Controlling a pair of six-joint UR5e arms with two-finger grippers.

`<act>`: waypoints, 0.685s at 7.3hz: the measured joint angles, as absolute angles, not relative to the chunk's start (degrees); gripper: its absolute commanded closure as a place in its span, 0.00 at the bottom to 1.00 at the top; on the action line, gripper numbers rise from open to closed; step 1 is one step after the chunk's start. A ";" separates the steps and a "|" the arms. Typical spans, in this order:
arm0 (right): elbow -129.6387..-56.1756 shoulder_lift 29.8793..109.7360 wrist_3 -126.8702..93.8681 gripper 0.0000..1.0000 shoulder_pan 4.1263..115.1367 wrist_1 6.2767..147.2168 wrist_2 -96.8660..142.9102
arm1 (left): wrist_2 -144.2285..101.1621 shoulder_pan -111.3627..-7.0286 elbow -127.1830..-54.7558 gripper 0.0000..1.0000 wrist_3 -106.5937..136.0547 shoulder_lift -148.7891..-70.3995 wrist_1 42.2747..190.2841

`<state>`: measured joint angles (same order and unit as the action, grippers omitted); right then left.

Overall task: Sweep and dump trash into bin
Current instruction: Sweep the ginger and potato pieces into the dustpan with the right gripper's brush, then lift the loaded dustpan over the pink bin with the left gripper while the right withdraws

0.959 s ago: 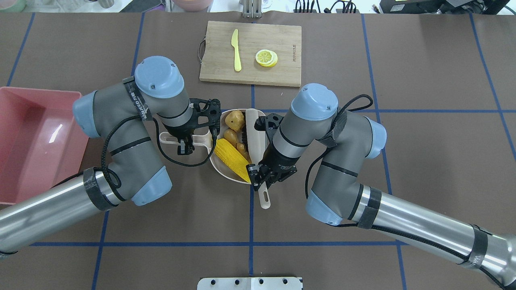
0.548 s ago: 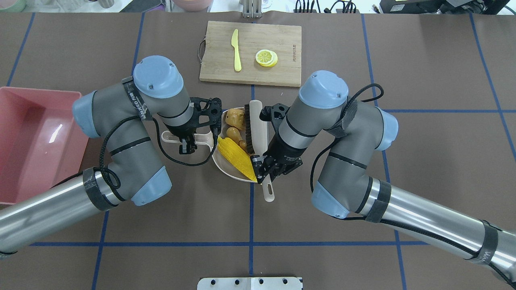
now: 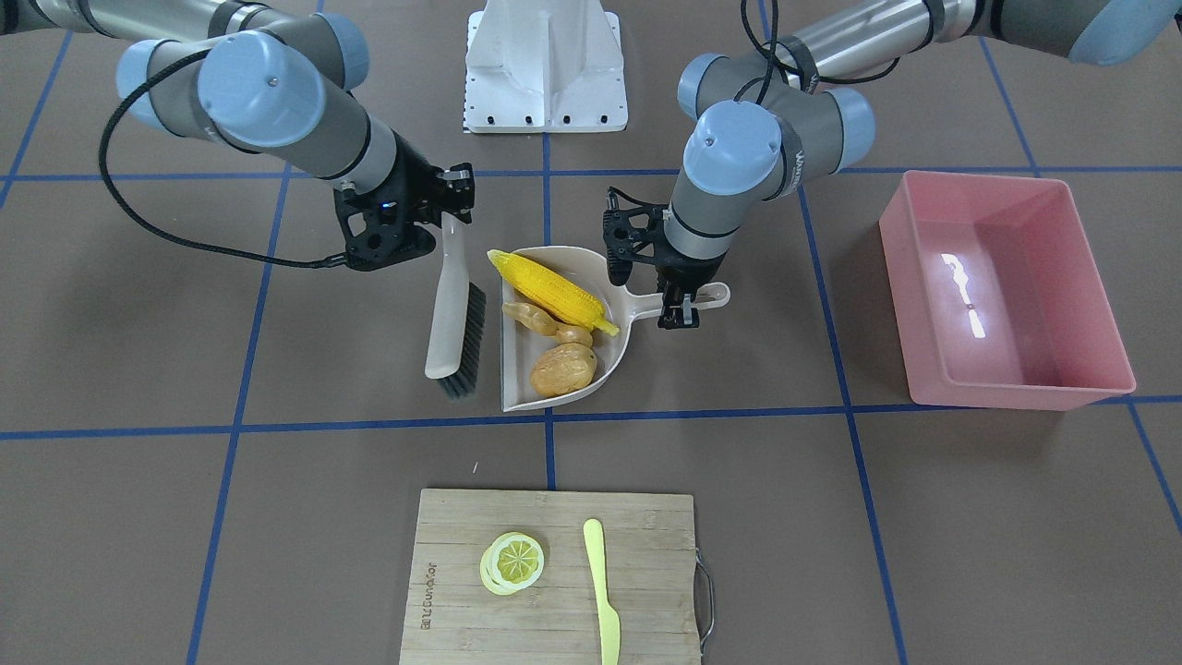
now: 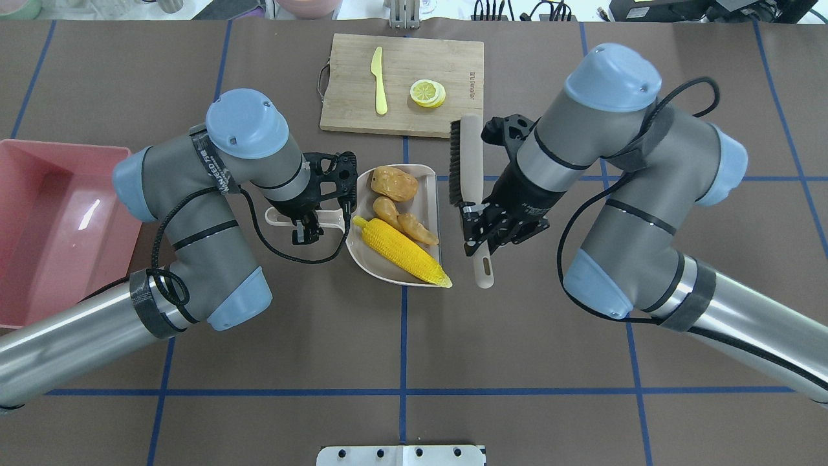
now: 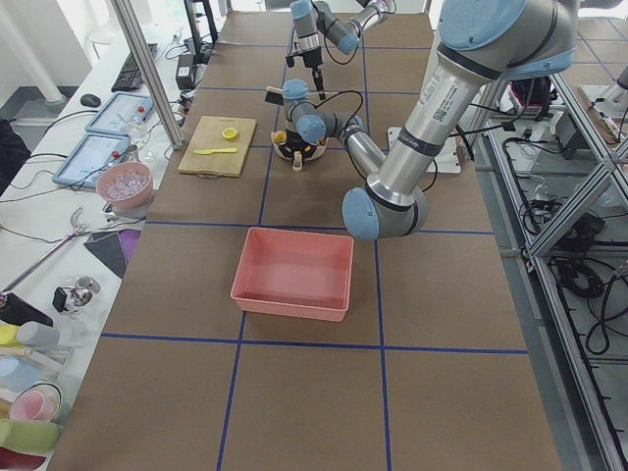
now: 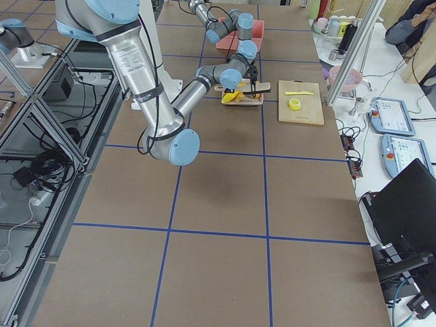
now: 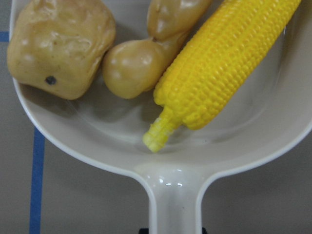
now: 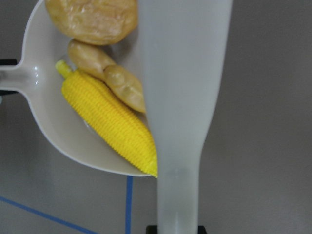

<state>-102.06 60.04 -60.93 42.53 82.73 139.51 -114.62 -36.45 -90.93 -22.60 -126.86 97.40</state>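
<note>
Overhead exterior: dustpan loaded, brush held beside it

Left end effector [image 4: 304, 226] is clamped on the handle of the dustpan [image 4: 359, 257], which steadies the pan, apparently flat on the tabletop [image 4: 517, 356]. Corn cob [image 4: 401, 252], potato [image 4: 392, 183] and ginger root [image 4: 406, 220] all lie inside it, with the corn tip overhanging the open lip. Right end effector [image 4: 477, 238] grips the brush [image 4: 469, 168] by its handle, bristles just beside that lip. The bin [image 4: 65, 150] stands empty, well apart to the left. Judged next step: lift and tip.

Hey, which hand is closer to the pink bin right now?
Left. The left hand grips the handle of the dustpan on the side toward the bin; the right hand holds the brush on the dustpan's far side, farther from the bin.
</note>
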 measured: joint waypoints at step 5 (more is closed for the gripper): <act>-104.75 72.67 -45.89 1.00 57.41 90.52 140.35 | -114.67 -38.75 -94.15 1.00 -10.84 -124.01 109.70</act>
<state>-104.75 72.67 -45.89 57.41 90.52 140.35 -114.67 -38.75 -94.15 -10.84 -124.01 109.70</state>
